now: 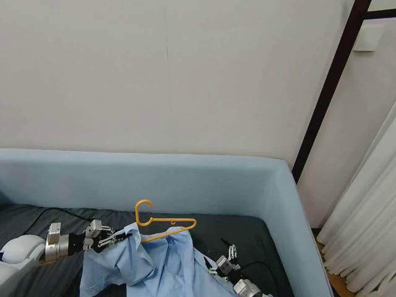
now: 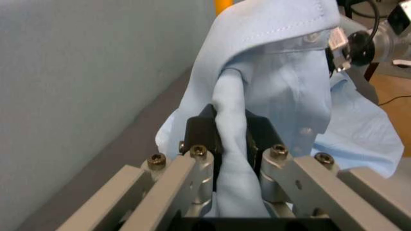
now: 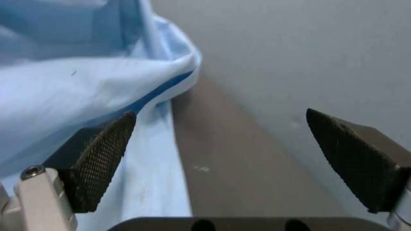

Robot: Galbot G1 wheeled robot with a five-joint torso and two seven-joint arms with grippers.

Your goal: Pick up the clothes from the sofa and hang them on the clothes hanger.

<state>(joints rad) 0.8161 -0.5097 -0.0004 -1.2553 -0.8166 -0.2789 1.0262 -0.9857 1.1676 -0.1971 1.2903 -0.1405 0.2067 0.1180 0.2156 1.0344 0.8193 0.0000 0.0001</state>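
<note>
A light blue shirt (image 1: 162,267) hangs draped over a yellow hanger (image 1: 164,225) above the dark sofa seat (image 1: 235,232). My left gripper (image 1: 110,237) is shut on the shirt's collar edge at the hanger's left end. In the left wrist view the black pads (image 2: 200,134) pinch a fold of the shirt (image 2: 270,77), and a bit of the yellow hanger (image 2: 223,6) shows beyond it. My right gripper (image 1: 227,258) sits low at the shirt's right side. In the right wrist view it (image 3: 222,159) stands open, one pad (image 3: 96,161) beside the shirt's hem (image 3: 90,86).
The sofa's pale blue backrest (image 1: 154,179) and right armrest (image 1: 297,235) wall in the seat. A white wall stands behind. A dark pole (image 1: 328,86) and white curtain (image 1: 365,216) are to the right. Black cables (image 1: 74,215) trail over the seat.
</note>
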